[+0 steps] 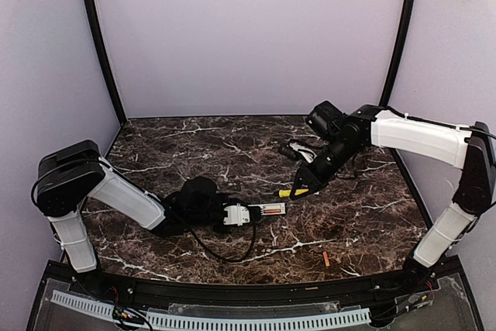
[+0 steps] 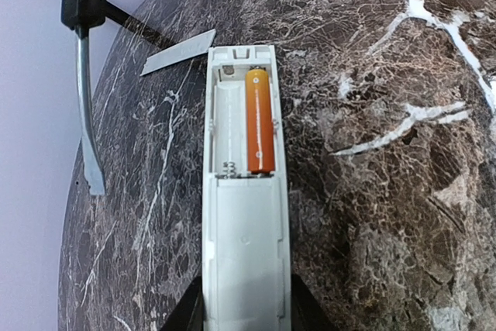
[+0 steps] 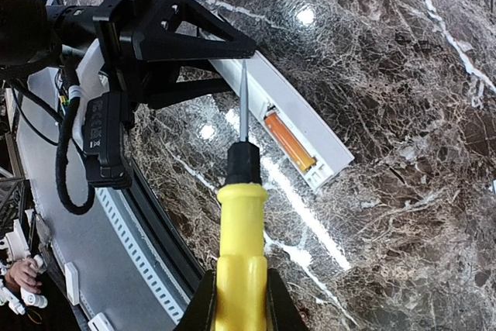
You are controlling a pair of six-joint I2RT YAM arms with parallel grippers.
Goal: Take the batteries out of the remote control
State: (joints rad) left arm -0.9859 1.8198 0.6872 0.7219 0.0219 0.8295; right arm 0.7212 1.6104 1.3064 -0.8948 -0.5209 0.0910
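Halfway, by my read. Your left claw (image 2: 246, 317) pinches the slim white plastic remote control (image 2: 246, 215) mid-way across the dark marbled surface (image 2: 387, 191). The bay is open, with one orange-red cylindrical battery (image 2: 260, 120) seated and the other slot empty. A second small orange battery (image 1: 326, 258) lies loose near the front edge. Your right claw (image 3: 239, 304) clamps the yellow-handled screwdriver (image 3: 242, 222), tip hovering just beside the bay. Next, get the tip under one battery end and lever gently.
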